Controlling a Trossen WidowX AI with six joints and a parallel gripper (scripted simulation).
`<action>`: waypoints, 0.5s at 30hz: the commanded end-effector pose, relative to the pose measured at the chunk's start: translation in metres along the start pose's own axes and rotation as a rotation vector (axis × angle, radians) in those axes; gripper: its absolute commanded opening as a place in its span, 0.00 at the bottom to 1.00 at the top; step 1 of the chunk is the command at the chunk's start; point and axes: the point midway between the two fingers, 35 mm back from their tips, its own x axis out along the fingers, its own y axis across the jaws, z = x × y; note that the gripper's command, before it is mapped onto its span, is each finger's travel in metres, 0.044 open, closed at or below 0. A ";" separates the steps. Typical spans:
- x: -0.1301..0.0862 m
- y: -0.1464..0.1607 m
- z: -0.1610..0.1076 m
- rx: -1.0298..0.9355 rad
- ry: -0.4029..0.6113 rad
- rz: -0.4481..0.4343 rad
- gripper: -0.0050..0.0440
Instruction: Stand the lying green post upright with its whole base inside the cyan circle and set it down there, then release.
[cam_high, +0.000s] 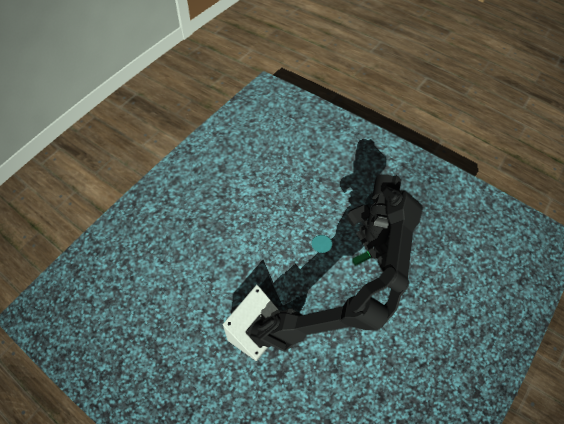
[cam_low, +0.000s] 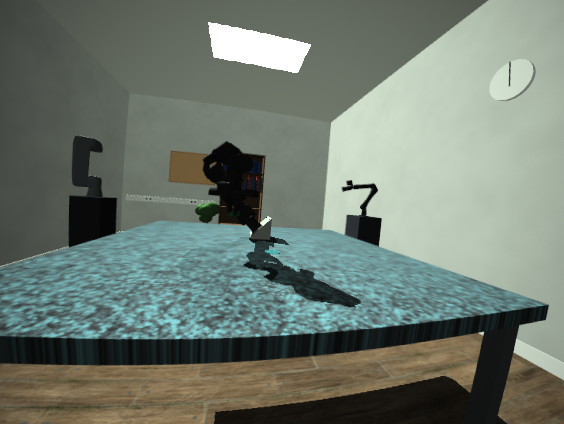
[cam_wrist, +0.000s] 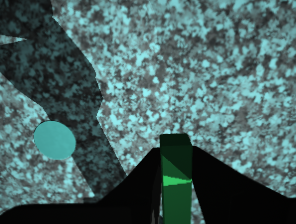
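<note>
My gripper (cam_high: 369, 252) is shut on the green post (cam_high: 361, 258) and holds it in the air above the speckled teal table top. In the wrist view the post (cam_wrist: 176, 180) sticks out forward between the two dark fingers. In the exterior view the post (cam_low: 206, 211) shows as a green shape left of the arm, well above the table. The cyan circle (cam_high: 321, 244) lies flat on the table, to the left of the post and apart from it. It also shows in the wrist view (cam_wrist: 54, 140), at the left beside the arm's shadow.
The arm's white base block (cam_high: 248, 321) sits on the table in front of the circle. The arm's dark shadow (cam_wrist: 60, 80) falls across the table beside the circle. The table's far edge (cam_high: 375, 120) runs behind the arm.
</note>
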 end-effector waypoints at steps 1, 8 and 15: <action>-0.006 0.012 0.002 -0.100 -0.009 0.019 0.15; -0.008 0.028 0.000 -0.245 -0.008 0.020 0.15; -0.010 0.051 -0.004 -0.451 -0.007 0.021 0.15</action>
